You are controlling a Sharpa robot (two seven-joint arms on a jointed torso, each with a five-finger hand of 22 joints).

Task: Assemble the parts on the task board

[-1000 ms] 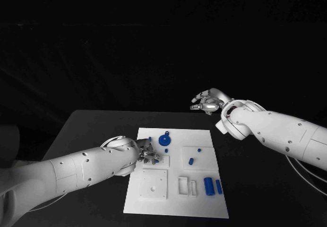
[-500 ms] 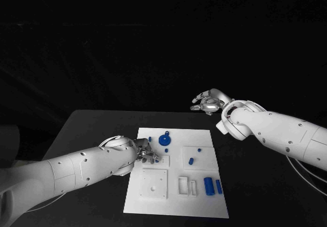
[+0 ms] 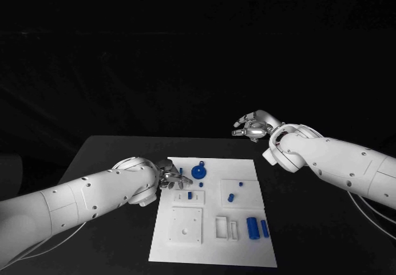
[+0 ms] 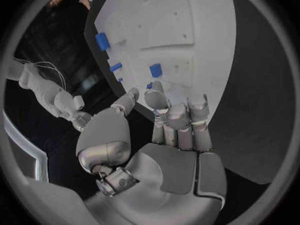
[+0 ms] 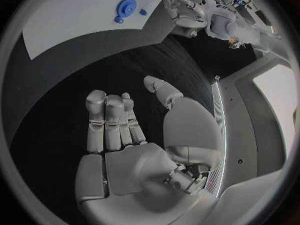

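Observation:
The white task board (image 3: pixel 210 240) lies in the middle of the table. On it are a round blue part (image 3: pixel 199 171), a small blue peg (image 3: pixel 189 195), two small blue pieces (image 3: pixel 232 197) on a raised plate, and a blue cylinder (image 3: pixel 252 226) beside a blue bar (image 3: pixel 264 228). My left hand (image 3: pixel 175 176) hovers at the board's left edge, near the round part. Its fingers (image 4: pixel 178 120) are curled over the board (image 4: pixel 181 30) and hold nothing. My right hand (image 3: pixel 254 126) hangs raised beyond the board's far right corner, fingers (image 5: pixel 112 122) half curled and empty.
A square white plate (image 3: pixel 187 223) and a slotted white block (image 3: pixel 222 225) sit on the near half of the board. Black table (image 3: pixel 107 154) surrounds the board on all sides. The round blue part (image 5: pixel 125 6) and my left hand (image 5: pixel 181 10) appear far off in the right wrist view.
My left hand has drawn back from the small plate toward the board's far left, uncovering the small blue peg there. The right hand has stayed in place.

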